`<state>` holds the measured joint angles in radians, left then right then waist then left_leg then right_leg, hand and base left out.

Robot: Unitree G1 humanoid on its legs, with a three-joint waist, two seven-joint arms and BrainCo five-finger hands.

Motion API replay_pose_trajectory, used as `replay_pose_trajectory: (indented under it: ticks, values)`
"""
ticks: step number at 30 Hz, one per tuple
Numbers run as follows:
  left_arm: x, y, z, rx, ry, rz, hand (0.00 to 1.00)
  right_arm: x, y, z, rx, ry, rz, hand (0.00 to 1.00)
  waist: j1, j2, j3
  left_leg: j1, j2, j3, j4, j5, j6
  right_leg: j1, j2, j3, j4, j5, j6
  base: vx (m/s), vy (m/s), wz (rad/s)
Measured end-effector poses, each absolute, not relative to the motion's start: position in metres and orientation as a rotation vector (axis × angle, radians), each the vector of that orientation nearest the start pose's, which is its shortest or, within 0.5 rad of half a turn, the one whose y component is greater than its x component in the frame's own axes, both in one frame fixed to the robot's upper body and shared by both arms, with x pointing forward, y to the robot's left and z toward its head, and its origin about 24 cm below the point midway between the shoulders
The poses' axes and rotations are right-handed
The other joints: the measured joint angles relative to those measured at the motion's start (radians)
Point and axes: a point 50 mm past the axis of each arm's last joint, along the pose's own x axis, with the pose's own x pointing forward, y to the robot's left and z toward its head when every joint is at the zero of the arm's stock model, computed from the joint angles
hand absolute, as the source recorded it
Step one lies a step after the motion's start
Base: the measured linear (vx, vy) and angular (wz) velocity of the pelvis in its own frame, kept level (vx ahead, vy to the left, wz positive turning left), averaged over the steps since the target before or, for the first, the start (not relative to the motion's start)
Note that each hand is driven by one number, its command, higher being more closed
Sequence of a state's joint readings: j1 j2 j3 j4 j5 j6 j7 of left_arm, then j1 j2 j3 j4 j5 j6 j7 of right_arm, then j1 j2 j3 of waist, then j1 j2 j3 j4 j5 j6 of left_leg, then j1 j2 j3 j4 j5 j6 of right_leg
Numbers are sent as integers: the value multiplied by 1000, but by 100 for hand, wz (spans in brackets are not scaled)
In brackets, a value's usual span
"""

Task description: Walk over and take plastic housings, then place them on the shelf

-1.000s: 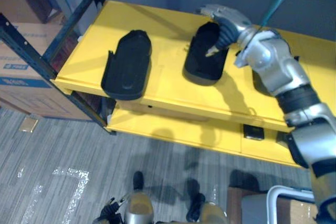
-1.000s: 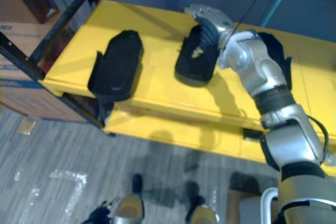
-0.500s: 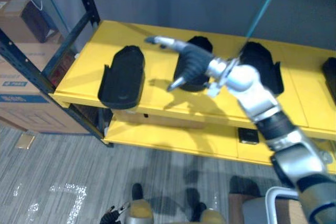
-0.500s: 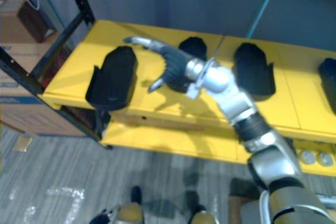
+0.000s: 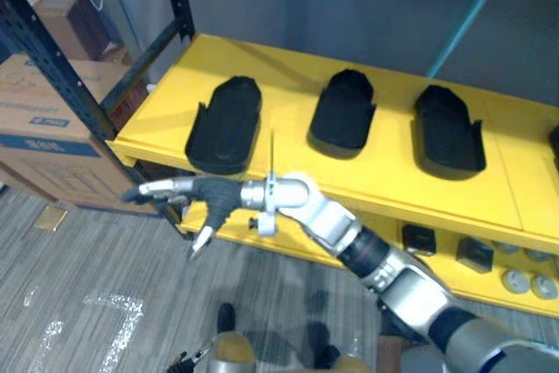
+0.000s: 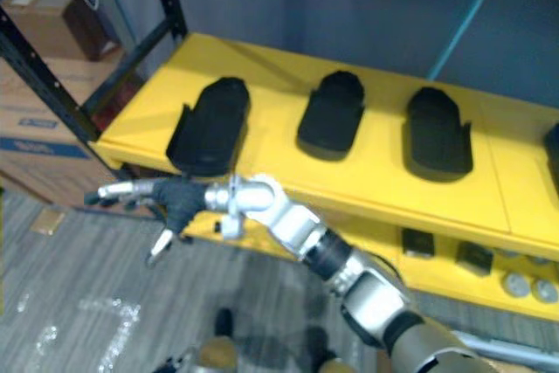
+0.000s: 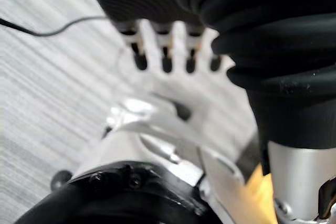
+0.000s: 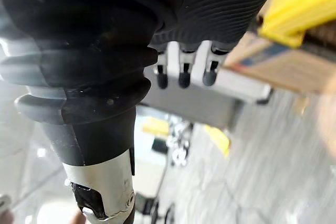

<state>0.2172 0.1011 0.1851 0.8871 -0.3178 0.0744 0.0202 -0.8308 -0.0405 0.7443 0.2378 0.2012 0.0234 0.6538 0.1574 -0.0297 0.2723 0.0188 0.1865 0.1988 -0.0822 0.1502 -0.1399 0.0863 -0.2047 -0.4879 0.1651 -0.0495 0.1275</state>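
3 black plastic housings are seen on the top tier of the yellow shelf: the left housing, the middle housing and the right housing. They are laid side by side, apart from each other, long axis running front to back. The left housing sits close to the front edge.

The right hand is stretched out low, in front of the shelf's front left corner and above the grey floor. Its fingers are spread and near straight, the thumb is dropped below, and nothing is held. The left hand is shown over the floor with fingers straight, also empty.

Cardboard boxes are stacked left of the shelf. Small dark parts are kept on the lower tier.

Handling, as judged: the housings are taken to be light, stiff, thin-walled moulded shells with a smooth, fairly slippery skin. Little force should be needed, but a shell may be flexed or pushed along the painted shelf if pressed from 1 side only. A hold across the narrow width near mid-length is advised, thumb against 1 raised side wall and fingers on the other. A hold at an end is expected to let the shell tip.
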Motion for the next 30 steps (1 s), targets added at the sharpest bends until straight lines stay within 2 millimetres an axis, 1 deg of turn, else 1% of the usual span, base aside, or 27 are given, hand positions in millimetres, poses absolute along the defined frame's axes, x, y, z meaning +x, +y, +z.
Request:
replay_pose_trajectory:
  ticks: [3, 4, 6, 7, 11, 12, 13, 14, 16, 18, 19, 21, 22, 24, 26, 30]
  values:
    - [65, 218, -157, -310, 1096, 468, 0, 258, 76, 146, -430, -276, 1553, 0, 9, 3, 2, -15, -5, -15, 0, 7, -1, -22, -12, -9, 36, -18, 2, 32, -13, 18]
    - [65, 218, -157, -310, 1094, 466, 0, 259, 78, 143, -445, -263, 1551, 0, 10, 5, 3, -22, -8, -25, 0, 8, -1, -27, -18, -17, 49, -26, 1, 26, -17, 19]
    - [66, 216, -157, -313, 1094, 463, 0, 259, 80, 136, -493, -242, 1541, 0, 21, 9, 6, -24, -13, -31, 0, 8, -1, -34, -24, -24, 75, -44, 3, 27, -27, 18]
    - [66, 216, -157, -316, 1093, 463, 0, 260, 81, 130, -530, -227, 1528, 0, 23, 21, 13, -25, -17, -39, 0, 8, -1, -35, -32, -31, 93, -57, 4, 25, -22, 18]
    - [67, 212, -157, -349, 1085, 480, 0, 267, 85, 118, -616, -200, 1438, 0, 29, 29, 20, -41, -28, -52, 0, 9, -2, -71, -60, -35, 160, -105, 5, -3, -22, 12]
    - [68, 210, -158, -356, 1083, 478, 0, 271, 84, 114, -644, -192, 1398, 0, 32, 40, 33, -40, -28, -54, 0, 9, -2, -73, -63, -36, 170, -111, 5, 0, 0, 0]
    - [68, 209, -157, -359, 1080, 477, 0, 273, 83, 112, -660, -188, 1375, 0, 35, 44, 36, -41, -28, -55, 0, 9, -2, -75, -65, -36, 176, -115, 4, 0, 0, 0]
    - [70, 207, -157, -367, 1074, 479, 0, 279, 80, 111, -683, -185, 1328, 0, 43, 54, 43, -45, -28, -56, 1, 10, -3, -85, -74, -35, 193, -124, 4, -1, -21, 8]
    - [73, 205, -156, -371, 1065, 473, 0, 291, 74, 115, -714, -201, 1238, 0, 45, 63, 59, -56, -30, -70, 1, 13, -3, -96, -77, -45, 215, -138, 3, 4, -42, 16]
    - [74, 205, -156, -372, 1059, 471, 0, 306, 67, 121, -758, -222, 1133, 0, 45, 64, 71, -70, -30, -85, 1, 18, -11, -106, -87, -60, 241, -156, 1, 19, -38, 20]
    - [75, 205, -155, -372, 1057, 471, 0, 309, 66, 124, -765, -232, 1113, 0, 46, 64, 72, -73, -30, -87, 4, 19, -11, -108, -89, -62, 245, -159, 0, 46, -41, 11]
    - [77, 205, -154, -373, 1046, 468, 0, 317, 64, 140, -797, -305, 1045, 0, 47, 66, 99, -81, -31, -89, 41, 7, -6, -101, -92, -62, 252, -164, -2, 38, -35, 2]
    - [77, 205, -154, -373, 1044, 467, 0, 320, 64, 145, -809, -321, 1028, 0, 46, 67, 105, -84, -30, -90, 47, 5, -6, -100, -92, -62, 256, -164, -2, 0, 0, 0]
    - [81, 202, -153, -366, 1037, 445, 0, 332, 58, 156, -861, -343, 954, 0, 48, 76, 120, -90, -30, -91, 59, 2, -5, -100, -92, -63, 259, -164, -2, 0, 0, 0]
    - [83, 201, -152, -362, 1030, 438, 0, 338, 54, 159, -895, -345, 912, 0, 49, 78, 126, -90, -29, -91, 59, 1, -5, -100, -92, -63, 259, -164, -2, 0, 0, 0]
    - [85, 202, -151, -353, 1024, 429, 0, 354, 39, 160, -976, -314, 833, 0, 51, 78, 127, -90, -29, -95, 62, 0, -4, -96, -93, -67, 258, -166, -3, -37, 3, 3]
